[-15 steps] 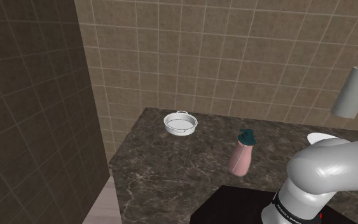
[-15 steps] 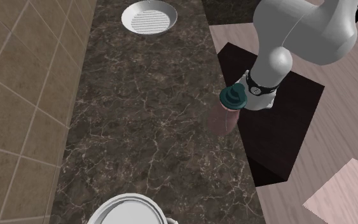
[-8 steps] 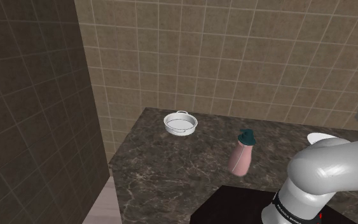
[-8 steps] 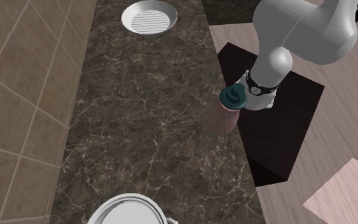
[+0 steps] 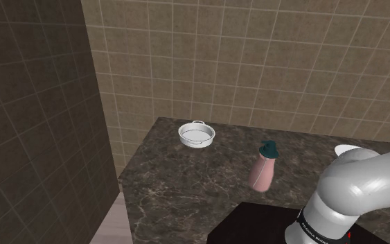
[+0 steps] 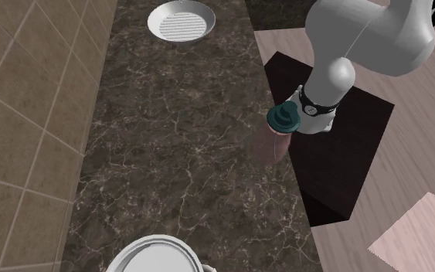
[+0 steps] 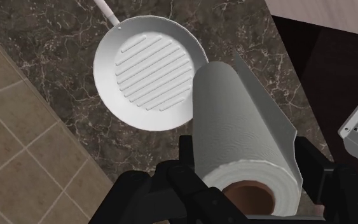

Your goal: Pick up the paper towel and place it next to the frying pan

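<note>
In the wrist view my gripper (image 7: 247,167) is shut on a white paper towel roll (image 7: 234,114), one black finger (image 7: 187,153) on each side of it and its brown core end towards the camera. A loose sheet flap sticks out on one side. The roll hangs above the dark marble counter (image 7: 56,38). Just past the roll's far end lies a white frying pan (image 7: 151,79) with a ridged bottom and a thin handle. The second exterior view shows a white pan (image 6: 158,255) at its bottom edge.
A pink soap bottle with a teal pump (image 5: 264,166) stands on the counter near the black stand (image 6: 339,154). The white ridged frying pan sits at the counter's far end by the tiled wall (image 5: 255,55). A dark tiled wall (image 5: 34,138) bounds the shoulder view's left.
In the shoulder view the held roll slid out past the right edge. The arm's elbow shifted slightly to the right. The counter objects stayed put.
</note>
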Controlling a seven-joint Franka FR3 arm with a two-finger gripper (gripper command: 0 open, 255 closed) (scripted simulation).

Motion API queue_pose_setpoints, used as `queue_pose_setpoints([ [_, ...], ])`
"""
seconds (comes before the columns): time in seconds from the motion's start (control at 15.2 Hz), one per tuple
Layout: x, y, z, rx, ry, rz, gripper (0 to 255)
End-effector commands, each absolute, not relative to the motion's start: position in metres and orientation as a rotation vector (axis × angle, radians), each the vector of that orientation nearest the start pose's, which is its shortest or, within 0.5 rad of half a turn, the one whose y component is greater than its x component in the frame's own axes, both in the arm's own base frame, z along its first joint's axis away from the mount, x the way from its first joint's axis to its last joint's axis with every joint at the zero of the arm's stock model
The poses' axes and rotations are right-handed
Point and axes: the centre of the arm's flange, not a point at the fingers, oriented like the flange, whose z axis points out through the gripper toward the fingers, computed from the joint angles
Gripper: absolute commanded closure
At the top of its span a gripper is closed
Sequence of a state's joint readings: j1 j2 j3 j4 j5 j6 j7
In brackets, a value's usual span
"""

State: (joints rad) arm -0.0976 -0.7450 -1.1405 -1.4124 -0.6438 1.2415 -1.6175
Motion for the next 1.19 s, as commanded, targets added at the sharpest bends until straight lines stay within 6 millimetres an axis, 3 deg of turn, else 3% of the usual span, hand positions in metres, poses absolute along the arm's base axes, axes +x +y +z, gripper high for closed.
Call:
queue_pose_setpoints([
  [0.0,-0.216,-0.491,0.698,-3.196,-0.317,-0.139,255],
  [0.46,-0.303,-0.524,0.699,-3.196,-0.317,-0.139,255],
  [1.12,-0.307,-0.526,0.651,-3.196,-0.317,-0.139,255],
])
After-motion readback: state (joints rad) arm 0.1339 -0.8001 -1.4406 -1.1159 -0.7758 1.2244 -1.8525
